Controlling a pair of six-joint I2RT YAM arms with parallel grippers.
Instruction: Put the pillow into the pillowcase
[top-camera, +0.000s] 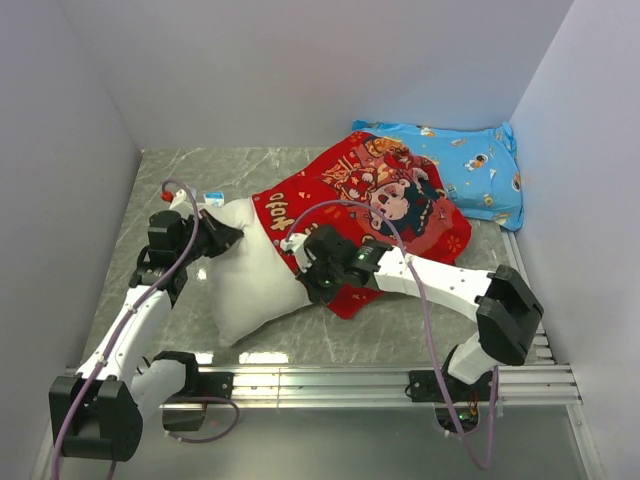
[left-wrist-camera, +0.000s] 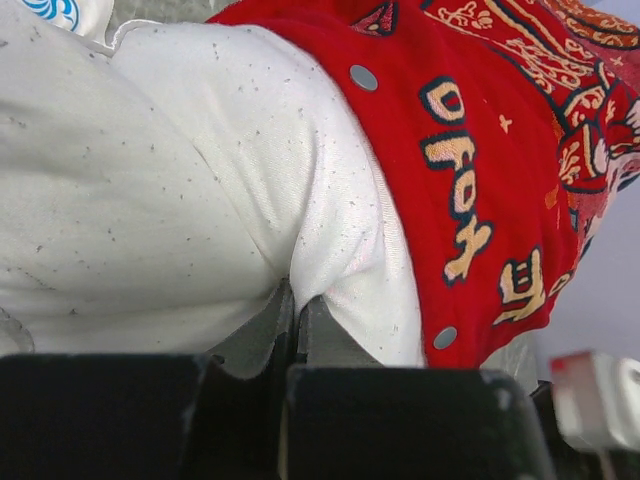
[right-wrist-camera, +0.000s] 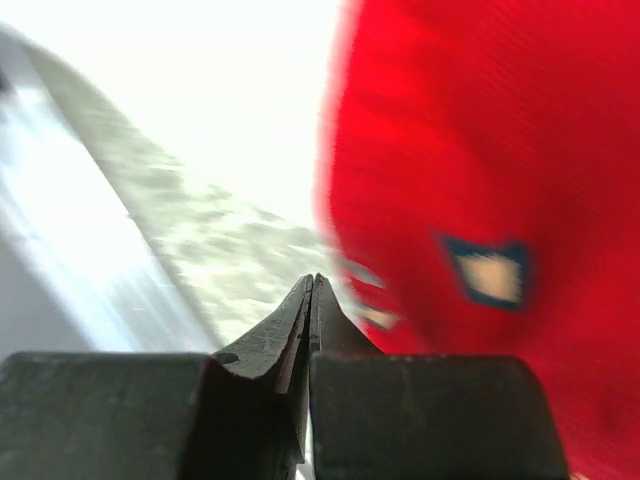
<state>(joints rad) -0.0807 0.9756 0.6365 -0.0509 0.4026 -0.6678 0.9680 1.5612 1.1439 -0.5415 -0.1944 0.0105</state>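
The left hand (left-wrist-camera: 297, 303) pinches the pillow (top-camera: 250, 290) at its bare end, likely to feed it deeper into the pillowcase (top-camera: 375, 195), while the right hand (right-wrist-camera: 313, 287), closed on nothing, sits by the case's mouth.

My left pincer (top-camera: 226, 236) is closed. In the wrist view its two dark fingers (left-wrist-camera: 262, 335) lie one against the other, with only a thin seam between them up to the tips. Behind this pincer my left arm (top-camera: 130, 330) runs back and down to its base, folded a little at the wrist. My right pincer (top-camera: 300, 247) is closed too; its fingers (right-wrist-camera: 330, 330) meet in one narrow point, and I see nothing between them. Behind it my right arm (top-camera: 440, 285) lies low and almost straight, then bends sharply at the elbow, down to its base. The two pincers point towards each other and stay apart.
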